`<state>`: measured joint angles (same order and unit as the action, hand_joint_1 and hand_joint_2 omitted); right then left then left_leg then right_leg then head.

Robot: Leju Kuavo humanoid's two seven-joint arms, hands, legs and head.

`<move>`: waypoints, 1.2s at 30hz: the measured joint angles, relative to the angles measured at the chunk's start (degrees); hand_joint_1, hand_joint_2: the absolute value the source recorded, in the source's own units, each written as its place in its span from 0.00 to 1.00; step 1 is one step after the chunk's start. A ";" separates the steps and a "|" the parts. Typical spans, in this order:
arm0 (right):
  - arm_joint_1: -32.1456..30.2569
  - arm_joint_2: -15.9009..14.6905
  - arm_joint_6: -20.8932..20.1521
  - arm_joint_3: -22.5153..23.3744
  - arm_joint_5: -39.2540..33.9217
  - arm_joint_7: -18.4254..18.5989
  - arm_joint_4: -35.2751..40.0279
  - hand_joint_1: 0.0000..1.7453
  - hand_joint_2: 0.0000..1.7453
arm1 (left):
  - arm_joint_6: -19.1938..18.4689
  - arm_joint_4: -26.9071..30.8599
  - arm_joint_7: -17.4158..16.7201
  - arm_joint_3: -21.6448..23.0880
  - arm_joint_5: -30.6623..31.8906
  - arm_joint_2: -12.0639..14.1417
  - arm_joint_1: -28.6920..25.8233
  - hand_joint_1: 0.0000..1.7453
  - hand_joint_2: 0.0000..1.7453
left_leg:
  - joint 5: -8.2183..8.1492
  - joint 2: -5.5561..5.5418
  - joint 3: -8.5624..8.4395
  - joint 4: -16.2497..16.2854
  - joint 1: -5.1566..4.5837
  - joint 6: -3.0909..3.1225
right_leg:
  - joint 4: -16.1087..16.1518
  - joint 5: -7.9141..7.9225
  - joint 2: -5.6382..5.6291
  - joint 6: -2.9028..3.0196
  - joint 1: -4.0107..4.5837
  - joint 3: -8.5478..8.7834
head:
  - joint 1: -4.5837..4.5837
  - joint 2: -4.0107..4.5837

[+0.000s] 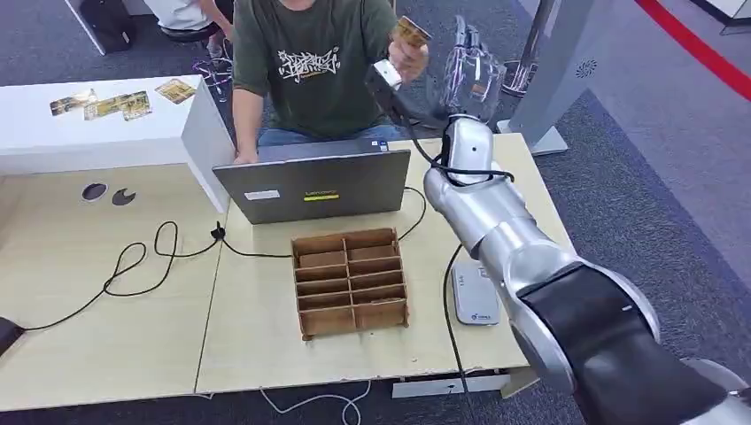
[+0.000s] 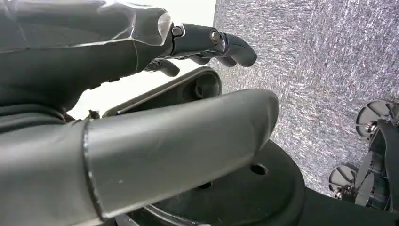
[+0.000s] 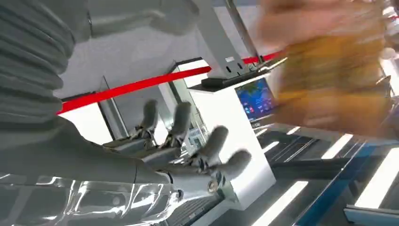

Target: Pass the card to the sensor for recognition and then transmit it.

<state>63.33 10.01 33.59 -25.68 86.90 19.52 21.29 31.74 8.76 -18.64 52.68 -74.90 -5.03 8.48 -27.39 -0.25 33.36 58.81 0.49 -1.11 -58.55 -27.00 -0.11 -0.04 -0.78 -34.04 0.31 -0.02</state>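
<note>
We are reaching our right hand (image 1: 469, 75) up and forward over the far edge of the table (image 1: 106, 354), toward the person (image 1: 310, 62) who is sitting behind the laptop (image 1: 314, 186). The fingers (image 3: 211, 146) are standing apart and holding nothing, which suits a palm that is waiting to take something rather than pinch it. The card (image 1: 410, 33) is sitting in the person's hand (image 1: 407, 57), raised just beside our fingertips and not touching them as far as we can tell; in the right wrist view it is showing as a blurred yellow-brown patch near the open fingers. We are judging that the handover is only beginning, since the card is not yet ours. The sensor (image 1: 474, 297), a pale flat pad, is lying on the table to the right of the wooden divider box (image 1: 350, 282), well below the raised hand, presumably so that we can be lowering the card onto it once we are gripping it. More cards (image 1: 115, 104) are lying on the white side table (image 1: 97, 142) at the far left. Our left hand (image 2: 141, 108) is hanging low beside the body, its fingers loosely apart and gripping nothing.
</note>
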 joint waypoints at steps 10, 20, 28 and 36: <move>0.00 0.00 0.00 0.26 -0.63 0.50 0.00 0.00 1.00 | 0.07 0.00 0.00 0.00 -0.15 -0.09 0.01 0.00 0.00 | 0.00 0.00 0.00 0.00 0.00 0.00 | 0.00 0.00 0.00 0.00 0.00 0.00 | 0.00 0.00; 0.00 0.00 0.09 0.53 -1.09 0.98 0.00 0.00 1.00 | 0.11 0.00 0.02 0.00 -0.26 -0.20 0.05 0.00 0.00 | 0.00 0.01 0.00 0.00 0.00 0.00 | 0.00 0.00 -0.01 0.00 0.00 -0.01 | 0.02 0.00; 0.00 0.00 0.70 1.38 -0.98 0.96 0.00 0.00 1.00 | 0.18 0.00 0.11 0.02 -0.61 -0.20 0.06 0.00 0.00 | 0.00 0.00 0.00 0.00 0.00 0.00 | 0.00 0.00 0.00 0.00 0.00 -0.01 | 0.02 0.00; -0.02 0.00 2.58 1.77 -1.66 0.13 0.07 0.00 1.00 | 0.22 0.00 0.28 0.02 -1.27 -0.17 0.05 0.00 0.00 | 0.00 0.00 0.00 0.00 0.00 0.00 | 0.00 0.00 -0.01 0.00 0.00 -0.01 | 0.02 0.00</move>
<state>63.30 10.01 36.17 -23.91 85.24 19.65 21.35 31.95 8.76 -18.36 52.70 -76.17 -5.20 8.53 -27.39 -0.25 33.36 58.81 0.49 -1.11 -58.55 -27.00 -0.12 -0.04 -0.78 -34.06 0.33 -0.02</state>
